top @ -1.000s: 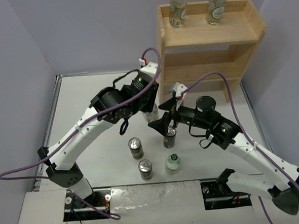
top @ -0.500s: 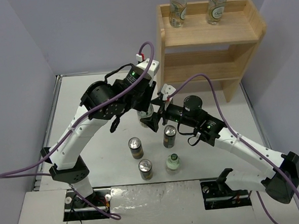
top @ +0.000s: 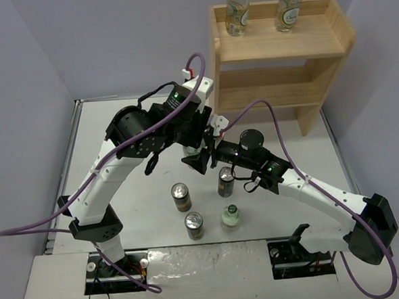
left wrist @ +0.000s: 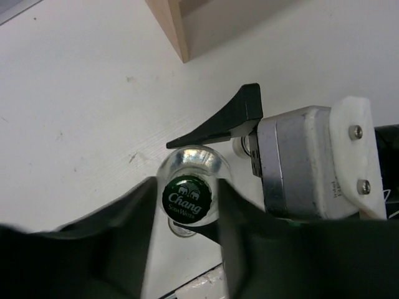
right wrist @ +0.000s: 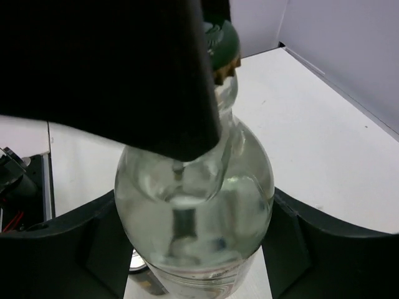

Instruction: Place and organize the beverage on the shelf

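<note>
Right gripper (right wrist: 194, 212) has slid left, clasping the bottle (right wrist: 199, 156) low; left gripper (left wrist: 186, 208) pinches its cap, label partly visible.

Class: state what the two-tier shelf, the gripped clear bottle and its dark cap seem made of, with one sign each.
Light two-tier shelf: seemingly unpainted wood, matt, pale tan boards. Clear bottle: probably glass, glossy and see-through. Dark-green cap: likely painted metal, crimped edge.
</note>
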`<action>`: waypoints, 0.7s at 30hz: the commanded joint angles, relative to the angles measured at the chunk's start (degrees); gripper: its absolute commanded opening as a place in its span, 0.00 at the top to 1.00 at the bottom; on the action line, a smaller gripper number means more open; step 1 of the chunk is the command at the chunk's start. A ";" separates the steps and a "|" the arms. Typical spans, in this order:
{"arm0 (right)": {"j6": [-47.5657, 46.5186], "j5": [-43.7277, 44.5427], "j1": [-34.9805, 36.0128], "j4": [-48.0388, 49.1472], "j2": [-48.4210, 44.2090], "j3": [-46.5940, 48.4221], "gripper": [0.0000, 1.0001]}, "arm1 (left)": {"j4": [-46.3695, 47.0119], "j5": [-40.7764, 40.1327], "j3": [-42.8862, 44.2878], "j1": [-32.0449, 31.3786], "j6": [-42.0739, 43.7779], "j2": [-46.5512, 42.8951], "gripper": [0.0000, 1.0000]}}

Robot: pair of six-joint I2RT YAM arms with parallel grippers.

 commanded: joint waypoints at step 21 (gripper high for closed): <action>-0.10 20.64 -21.78 -19.03 -3.09 34.38 1.00 | 18.58 -23.62 -31.89 4.21 -0.98 -30.77 0.06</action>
